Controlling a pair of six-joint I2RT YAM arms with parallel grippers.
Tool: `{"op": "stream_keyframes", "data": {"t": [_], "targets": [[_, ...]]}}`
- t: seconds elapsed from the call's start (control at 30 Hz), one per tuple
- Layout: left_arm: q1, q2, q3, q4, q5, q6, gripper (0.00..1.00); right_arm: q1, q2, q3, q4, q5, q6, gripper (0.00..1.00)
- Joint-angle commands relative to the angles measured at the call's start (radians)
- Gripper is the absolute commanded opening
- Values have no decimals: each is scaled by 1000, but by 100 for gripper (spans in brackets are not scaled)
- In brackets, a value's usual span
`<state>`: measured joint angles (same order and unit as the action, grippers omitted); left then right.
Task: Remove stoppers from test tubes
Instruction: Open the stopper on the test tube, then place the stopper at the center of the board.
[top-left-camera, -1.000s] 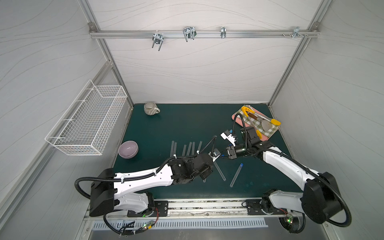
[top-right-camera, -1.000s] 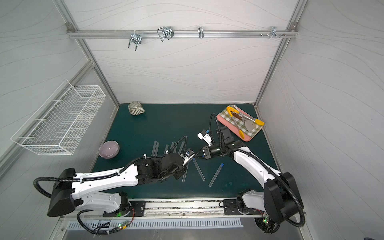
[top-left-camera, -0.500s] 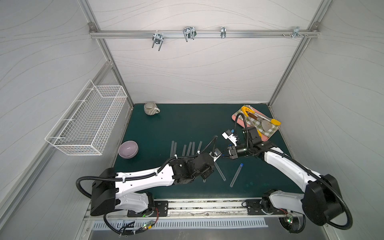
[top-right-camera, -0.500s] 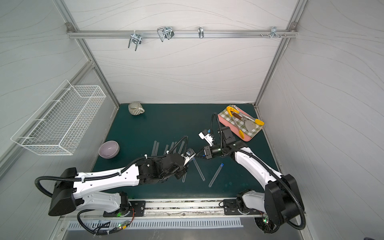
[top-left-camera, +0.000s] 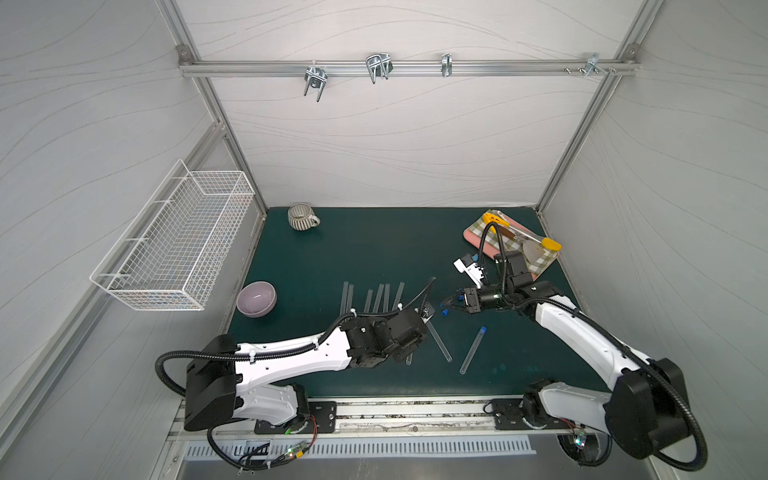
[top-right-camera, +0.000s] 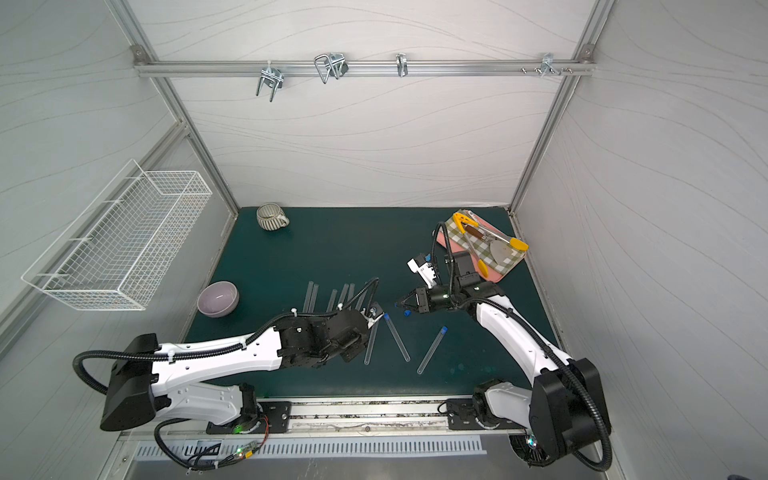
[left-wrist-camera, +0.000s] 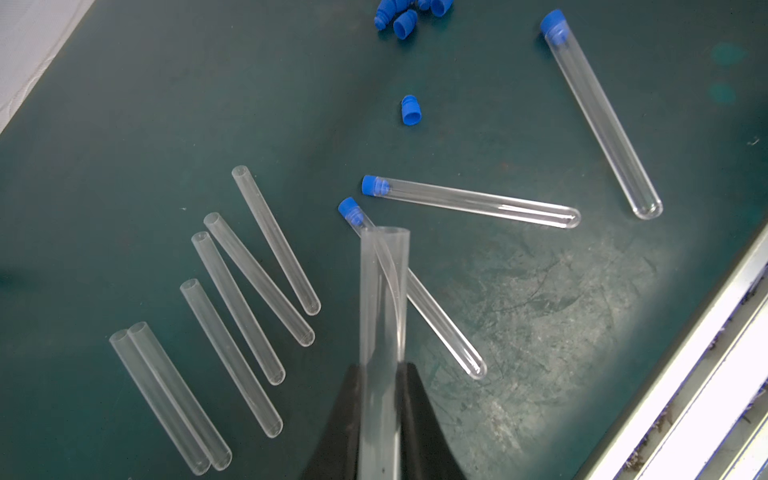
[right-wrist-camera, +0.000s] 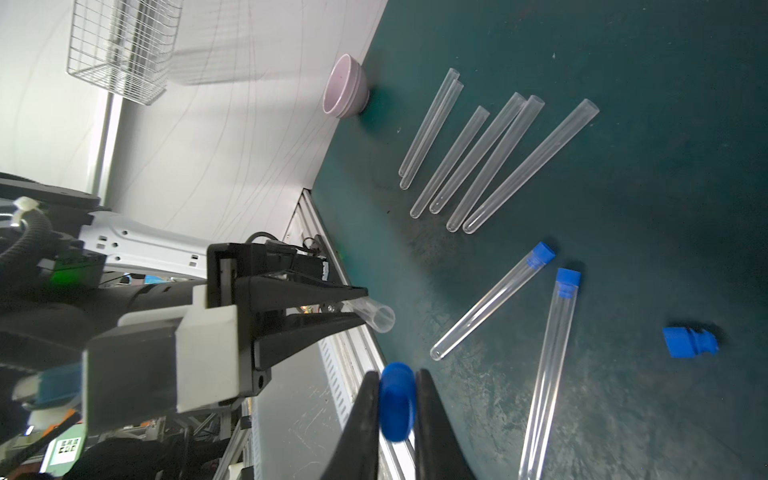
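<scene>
**Blue stoppers, clear test tubes: stock and handling notes**

1. Nearest the front edge of the tabletop (top-left-camera: 374, 249): three stoppered tubes (top-right-camera: 397, 336), flat on the green surface, blue ends pointing away from that edge. Two almost meet at their capped ends. The third lies apart, toward the right edge.
2. Left gripper (left-wrist-camera: 382, 368): clenched on an uncapped tube (left-wrist-camera: 384, 291), raised off the surface, open mouth projecting past the fingertips.
3. Right gripper (right-wrist-camera: 397, 374): pinched shut on one free stopper (right-wrist-camera: 397, 405), held across its sides, near that open mouth but apart from it.
4. Loose stoppers (left-wrist-camera: 410, 110): one alone and a small cluster, on the surface near the right gripper.
5. Open tubes (right-wrist-camera: 476, 153): six, in a loose row past the left gripper, toward mid-tabletop.
6. Lilac bowl (top-left-camera: 256, 298) at the left edge; striped mug (top-left-camera: 301, 217) at the far left corner; checked board (top-left-camera: 542, 266) with utensils at the far right corner.

Handling, as judged:
- **Tubes:** they look light, rigid and slick, and being round would roll at a nudge. Whether they are glass or plastic cannot be told, so treat them as breakable. Take one across the barrel, a little back from the capped end, firmly enough to stop it twisting.
- **Stoppers:** they look small, slightly yielding and friction-fitted. Take the exposed flanged head across its width and draw straight along the tube's axis, never sideways.
</scene>
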<state>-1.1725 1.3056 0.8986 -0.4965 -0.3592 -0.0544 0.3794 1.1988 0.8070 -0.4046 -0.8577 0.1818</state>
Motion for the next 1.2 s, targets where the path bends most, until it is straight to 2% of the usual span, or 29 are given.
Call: {"op": "stream_keyframes", "data": {"t": [0.0,0.17,0.3,0.47,0.73,1.17], "targets": [[2,-11,2,-10,-11,-11,5,-3,-13,16,-71,111,-49,0],[21,-71,-17,17,16,-57,7,-24,55,5,-103,258,-69,0],[65,-112,-40,46,59,-111,7,-26,110,0,-69,315,-57,0],[123,-133,-50,63,86,-158,7,-33,214,2,-15,329,-44,0],[168,-103,-39,81,100,-192,8,-49,316,29,33,349,-25,0],[206,34,4,169,145,-187,8,-114,423,23,100,318,3,6]]}}
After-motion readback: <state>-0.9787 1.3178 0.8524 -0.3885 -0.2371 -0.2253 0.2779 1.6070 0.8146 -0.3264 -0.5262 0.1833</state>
